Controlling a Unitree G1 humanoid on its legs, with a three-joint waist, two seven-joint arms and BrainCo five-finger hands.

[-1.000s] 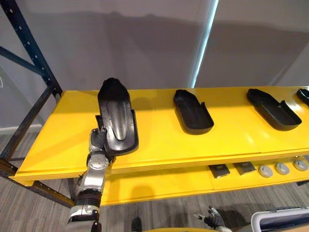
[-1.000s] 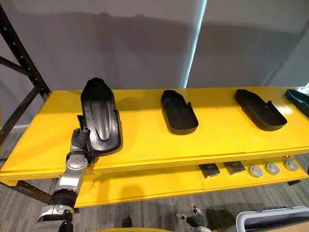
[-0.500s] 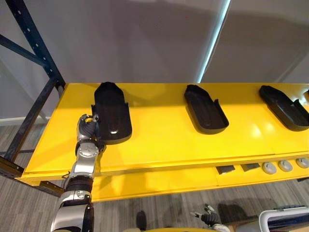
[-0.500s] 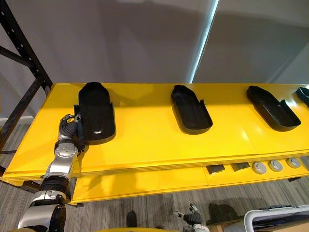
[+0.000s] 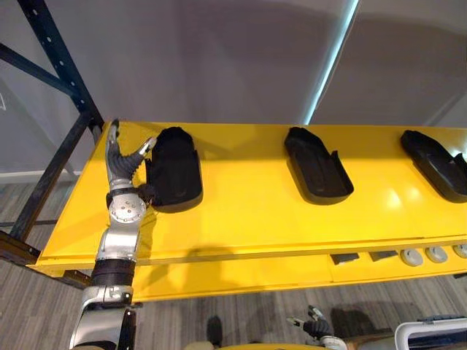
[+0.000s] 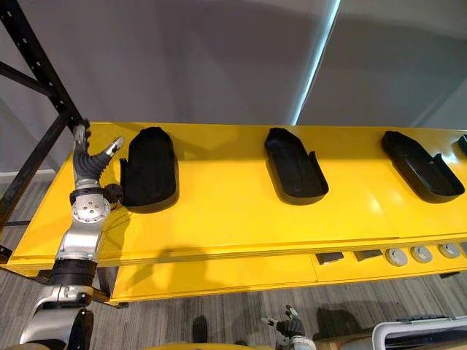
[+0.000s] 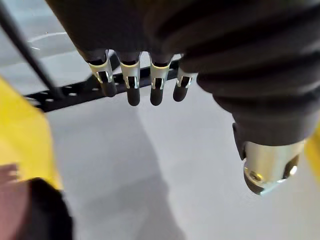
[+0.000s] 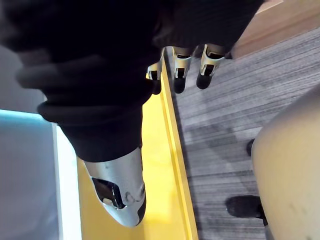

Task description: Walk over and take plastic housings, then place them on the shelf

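Holding anything in the left hand [image 5: 124, 166]?

Nothing. I see its fingers [image 7: 131, 87] straight and spread, empty, just beside the black plastic housing [image 5: 174, 175], which lies flat at the left end of the yellow shelf [image 5: 241, 219]. My right hand [image 5: 319, 329] hangs low, fingers relaxed, also empty.

Which step is that?

Placing looks done. Next I'd draw the arm clear without nudging the housing, then fetch another.
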